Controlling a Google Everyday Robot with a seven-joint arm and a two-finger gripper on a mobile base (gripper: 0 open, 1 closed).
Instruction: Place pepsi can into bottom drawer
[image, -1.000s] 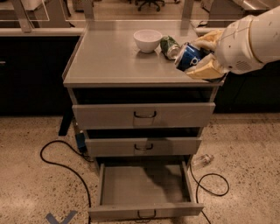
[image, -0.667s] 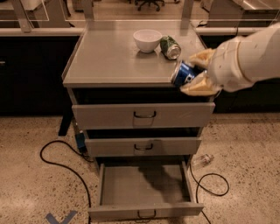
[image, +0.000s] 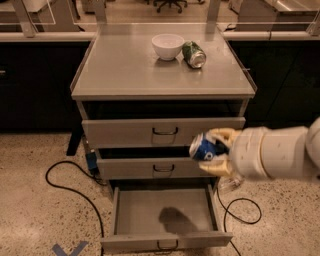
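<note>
Setting this moment against the one a second ago, a clear drop is seen. The pepsi can (image: 203, 149) was then held level with the table (image: 125, 75) top, at its right front corner. It is now carried below the table's front edge, in front of the right end of the middle drawer (image: 150, 169). The can is clamped in the end effector (image: 209, 150), one pale finger (image: 223, 135) lying above it and one below. It is tilted, with its silver end turned to the left. The white arm (image: 280, 152) is brought in from the right side of the view, lower than before.

The bottom drawer (image: 165, 241) is pulled out as it was earlier, and its grey floor is shown bare, marked only by a dark shadow (image: 172, 217) near the middle. The can is held above the level of this tray, towards its right side, and is not touching it.

On the table, a white bowl (image: 167, 46) is set near the middle of the rear edge. A green can (image: 194, 54) is laid on its side just to the right of the bowl; it is no longer crowded by the arm. The top drawer (image: 125, 132) is seen behind and above the held can, and the middle drawer's front is partly covered by it. Black cables (image: 70, 185) are laid on the speckled floor to either side of the drawers.
</note>
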